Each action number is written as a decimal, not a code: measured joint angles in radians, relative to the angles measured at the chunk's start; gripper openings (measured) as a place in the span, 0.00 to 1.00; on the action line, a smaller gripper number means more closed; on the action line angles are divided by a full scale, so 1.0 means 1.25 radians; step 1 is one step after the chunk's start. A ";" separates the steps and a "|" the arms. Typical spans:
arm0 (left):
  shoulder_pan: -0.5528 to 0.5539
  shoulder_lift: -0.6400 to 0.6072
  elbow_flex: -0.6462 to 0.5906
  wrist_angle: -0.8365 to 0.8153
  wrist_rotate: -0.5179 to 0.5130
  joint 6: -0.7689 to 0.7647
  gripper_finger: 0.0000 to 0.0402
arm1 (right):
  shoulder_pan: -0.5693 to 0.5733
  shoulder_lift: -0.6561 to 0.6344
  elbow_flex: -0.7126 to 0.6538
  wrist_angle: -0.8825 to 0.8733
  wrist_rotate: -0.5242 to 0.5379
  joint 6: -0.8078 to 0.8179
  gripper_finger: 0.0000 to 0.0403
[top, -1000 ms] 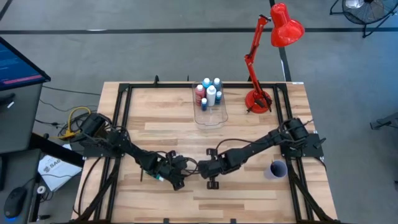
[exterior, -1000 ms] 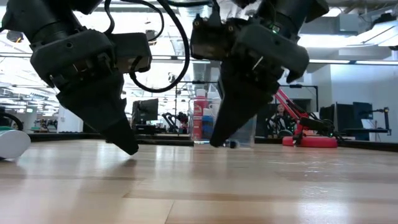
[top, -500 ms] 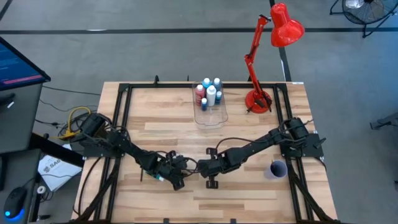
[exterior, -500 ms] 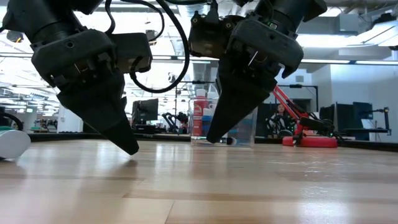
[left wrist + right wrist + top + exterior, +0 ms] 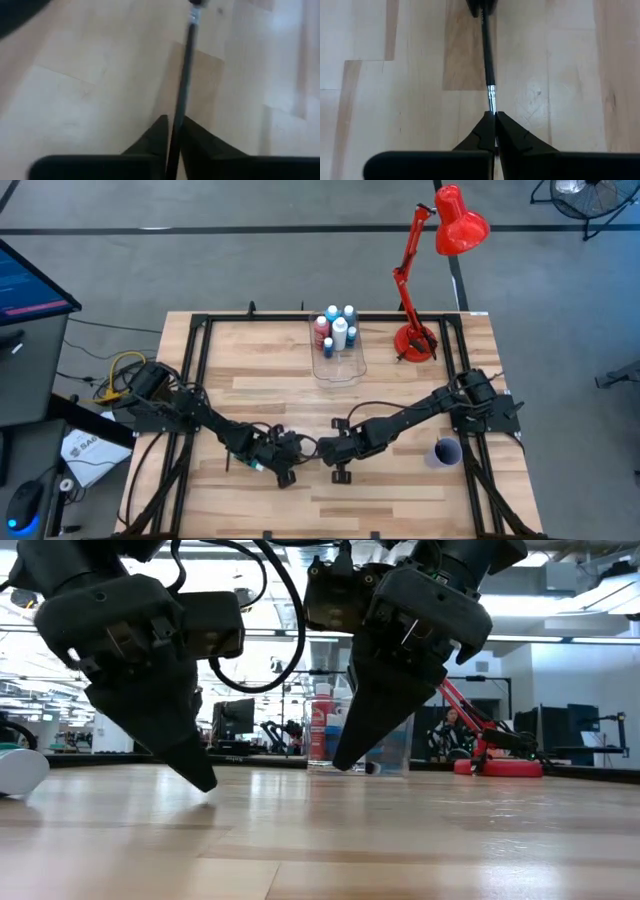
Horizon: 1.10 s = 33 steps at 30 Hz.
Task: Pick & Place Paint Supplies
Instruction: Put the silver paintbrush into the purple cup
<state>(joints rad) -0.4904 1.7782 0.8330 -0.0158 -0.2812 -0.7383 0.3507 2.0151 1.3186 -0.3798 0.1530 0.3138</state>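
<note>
A thin dark paintbrush [image 5: 487, 50] with a metal ferrule spans the gap between my two grippers at the middle front of the table. My right gripper [image 5: 493, 114] is shut on its ferrule end. My left gripper [image 5: 173, 120] is shut on its dark handle [image 5: 185, 75]. In the high view the left gripper [image 5: 288, 470] and right gripper [image 5: 326, 450] stand close together. Several paint bottles [image 5: 338, 330] stand upright in the clear box [image 5: 340, 368] at the far middle. My left gripper pinches the brush's dark handle [image 5: 178, 111] between its two fingers. The fingers lie along the shaft, which runs straight out from them toward the other gripper. The handle's free end is hidden between the fingers. My right gripper pinches the brush on the metal ferrule [image 5: 491, 97] between its two fingertips. The fingers lie along the brush, which runs straight out toward the left gripper. Whether the brush rests on the wood or hangs just above it, I cannot tell.
A red desk lamp [image 5: 415, 340] stands at the far right and a purple cup [image 5: 445, 452] at the right near the frame. A white and teal object [image 5: 18, 768] lies at the left in the low view. Black frame rails run along both sides.
My left gripper's fingers have drawn together onto the brush handle, and its head has shifted slightly toward the table's left. My right gripper has moved a little toward the left gripper and kept shut.
</note>
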 joint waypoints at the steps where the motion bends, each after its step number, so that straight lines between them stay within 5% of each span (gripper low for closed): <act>1: 0.000 0.000 0.000 0.003 0.012 0.001 0.05 | 0.000 0.000 0.000 0.000 0.004 0.000 0.00; 11: -0.002 0.000 0.000 0.000 0.037 -0.039 0.01 | -0.001 0.000 0.001 -0.006 -0.010 0.022 0.03; 19: -0.031 0.000 0.000 -0.002 0.045 -0.116 0.01 | -0.019 -0.042 0.001 -0.066 -0.017 0.144 0.23; 26: -0.095 -0.003 0.000 0.003 -0.080 -0.265 0.01 | -0.070 -0.153 0.001 -0.083 -0.017 0.178 0.45; 33: -0.159 -0.008 0.000 0.088 -0.238 -0.387 0.01 | -0.089 -0.322 0.001 0.014 0.032 0.182 0.47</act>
<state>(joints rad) -0.6886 1.7682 0.8330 0.0944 -0.5782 -1.2218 0.2398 1.6128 1.3193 -0.3619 0.1931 0.5408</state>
